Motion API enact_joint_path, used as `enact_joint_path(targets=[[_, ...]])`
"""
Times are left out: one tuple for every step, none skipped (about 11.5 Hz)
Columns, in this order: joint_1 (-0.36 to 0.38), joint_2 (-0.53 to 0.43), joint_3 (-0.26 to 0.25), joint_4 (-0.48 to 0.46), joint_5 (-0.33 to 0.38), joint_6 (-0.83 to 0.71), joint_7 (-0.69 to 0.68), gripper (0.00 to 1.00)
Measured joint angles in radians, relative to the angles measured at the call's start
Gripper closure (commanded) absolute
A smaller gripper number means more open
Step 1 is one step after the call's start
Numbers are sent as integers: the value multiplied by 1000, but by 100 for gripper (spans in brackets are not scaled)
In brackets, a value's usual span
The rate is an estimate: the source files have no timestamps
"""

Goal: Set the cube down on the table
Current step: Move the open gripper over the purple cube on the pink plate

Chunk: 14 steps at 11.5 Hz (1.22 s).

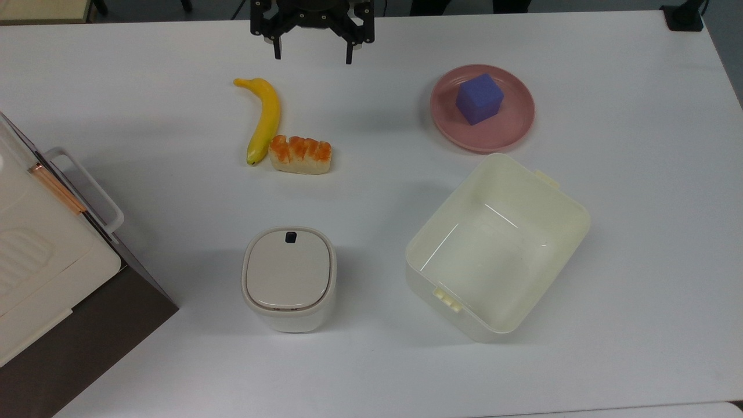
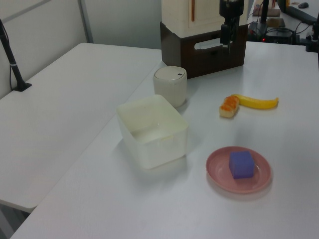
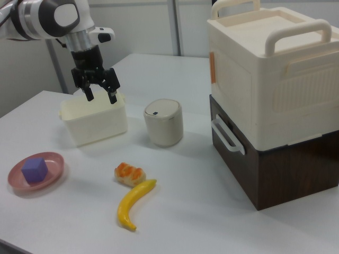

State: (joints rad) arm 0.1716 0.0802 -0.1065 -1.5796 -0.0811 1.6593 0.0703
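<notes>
Gripper [image 1: 312, 57] open, holding nothing, hanging above the desk [image 1: 638, 232]. Cube [image 1: 479, 98] sits on the pink plate [image 1: 511, 130], well apart from the gripper, toward the top view's right. Banana [image 1: 264, 119] lies near the gripper, just below it in the top view.

1. Black two-finger gripper [image 3: 100, 96] with thin dark fingertips [image 1: 277, 51].
2. Angular black linkages above the fingers.
3. Silver metal wrist collar.
4. Rounded white arm shell with dark grey joint cap, right view.
</notes>
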Motion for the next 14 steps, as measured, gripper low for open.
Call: enact_joint_path(targets=[[0,0,0,0,0,0,0,0],[0,0,0,0,0,0,0,0],[0,0,0,0,0,0,0,0],[0,0,0,-1,0,0,0,0],[0,0,0,-1,0,0,0,0],[0,0,0,-1,0,0,0,0],[0,0,0,-1,0,0,0,0],[0,1,0,-1,0,0,0,0],[3,1,0,-1,1,0,0,0],[7,1,1,-1,2,0,-1,0],[14,1,1,-1,3,0,-1,0],[31,2,2,-1,4,0,-1,0],[53,3,2,-2,9,0,-1,0],[69,4,3,-2,16,0,-1,0]])
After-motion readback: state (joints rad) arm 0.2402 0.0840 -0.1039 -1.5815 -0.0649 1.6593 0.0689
